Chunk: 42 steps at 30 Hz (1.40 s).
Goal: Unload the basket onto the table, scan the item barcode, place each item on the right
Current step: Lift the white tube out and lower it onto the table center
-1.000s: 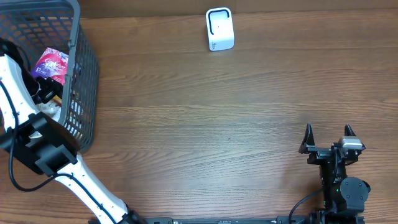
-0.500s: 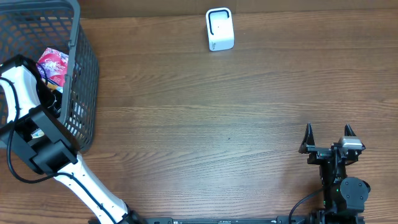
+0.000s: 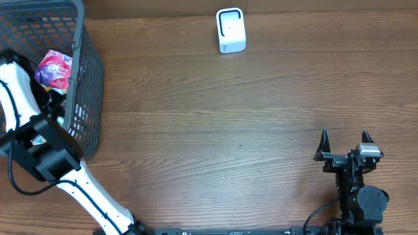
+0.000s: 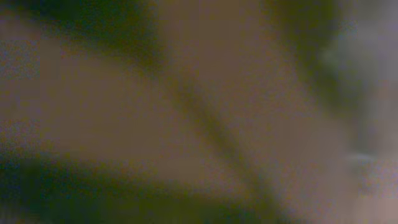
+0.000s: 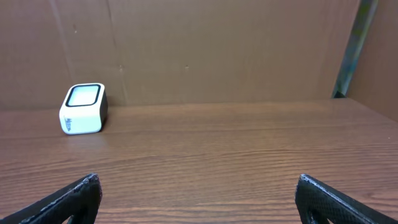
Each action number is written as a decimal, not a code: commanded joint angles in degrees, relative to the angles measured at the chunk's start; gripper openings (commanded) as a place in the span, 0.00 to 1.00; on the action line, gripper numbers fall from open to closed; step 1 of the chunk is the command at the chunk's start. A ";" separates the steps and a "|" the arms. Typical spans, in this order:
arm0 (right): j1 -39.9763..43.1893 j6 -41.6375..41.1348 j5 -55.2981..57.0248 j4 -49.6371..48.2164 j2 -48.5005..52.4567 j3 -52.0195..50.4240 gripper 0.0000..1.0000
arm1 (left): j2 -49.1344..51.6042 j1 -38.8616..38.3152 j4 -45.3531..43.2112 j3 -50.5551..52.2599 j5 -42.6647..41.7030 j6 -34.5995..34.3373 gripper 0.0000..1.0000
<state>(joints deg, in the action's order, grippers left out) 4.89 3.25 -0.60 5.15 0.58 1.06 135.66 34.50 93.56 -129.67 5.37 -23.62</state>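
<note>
- Overhead: one grey basket point(image 3: 88, 78) at the upper left holds one pink packet point(image 3: 54, 70). The left arm point(image 3: 19, 91) reaches in; its left gripper point(image 3: 52, 104) is closed, on what I cannot tell. One white scanner point(image 3: 230, 31) stands top centre. The right gripper point(image 3: 342, 140), lower right, is spread wide and empty.
- Left wrist: only blur.
- Right wrist: two fingertips point(image 5: 74, 193) wide apart; one scanner at left.
</note>
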 commanded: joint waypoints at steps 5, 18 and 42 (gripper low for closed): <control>-0.33 0.22 0.55 -0.33 -0.42 -0.59 1.00 | -5.14 -0.39 3.04 -21.77 -10.97 4.46 0.04; -0.33 0.22 0.55 -0.33 -0.42 -0.59 1.00 | -32.74 -0.46 -5.97 -27.50 -16.94 0.20 0.04; -0.33 0.22 0.55 -0.33 -0.42 -0.59 1.00 | -23.50 -47.76 -8.22 19.19 -9.75 5.64 0.04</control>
<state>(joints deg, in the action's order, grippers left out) 4.86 3.22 -0.60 5.13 0.58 1.06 108.75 -13.21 90.48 -117.99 -6.79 -15.05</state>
